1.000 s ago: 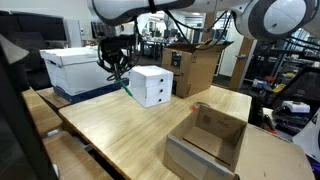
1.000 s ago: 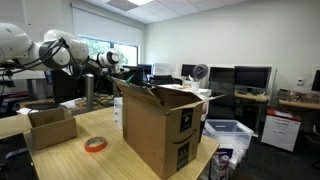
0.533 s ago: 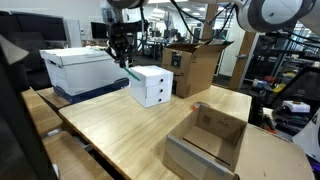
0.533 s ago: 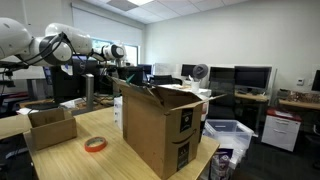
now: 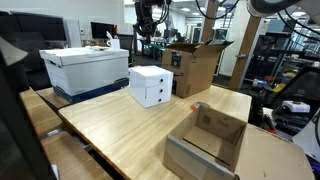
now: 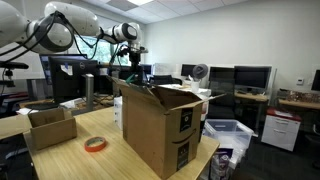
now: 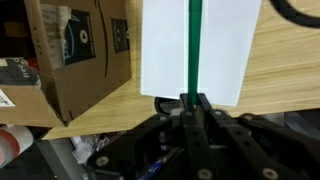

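Gripper [image 7: 192, 108] is holding a thin green stick [image 7: 192, 50] high over the white box [image 7: 225, 45].
Fingers are pressed together, pinching the stick's near end. The stick is pointing sideways over the white box on the wooden table [image 7: 290, 60], with the cardboard box [image 7: 75, 45] beside it. Judging from this, the pinch needs keeping firm and the wrist steady so the thin stick isn't slipping or tilting. A second ago the gripper was low beside the white box. Now it's hanging well above.
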Action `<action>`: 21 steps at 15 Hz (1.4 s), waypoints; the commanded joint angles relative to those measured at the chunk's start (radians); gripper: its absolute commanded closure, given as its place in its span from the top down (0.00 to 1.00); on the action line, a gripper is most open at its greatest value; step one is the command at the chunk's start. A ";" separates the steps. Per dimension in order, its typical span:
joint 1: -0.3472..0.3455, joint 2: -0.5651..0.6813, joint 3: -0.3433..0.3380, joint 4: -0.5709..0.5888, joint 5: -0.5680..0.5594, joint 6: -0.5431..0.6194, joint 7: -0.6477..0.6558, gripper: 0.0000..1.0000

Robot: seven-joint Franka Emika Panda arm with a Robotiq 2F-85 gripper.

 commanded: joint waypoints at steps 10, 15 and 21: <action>-0.037 -0.138 0.042 -0.202 0.047 -0.251 -0.046 0.06; -0.029 -0.218 0.040 -0.319 0.037 -0.350 -0.047 0.06; -0.032 -0.345 0.040 -0.531 0.046 -0.392 -0.036 0.06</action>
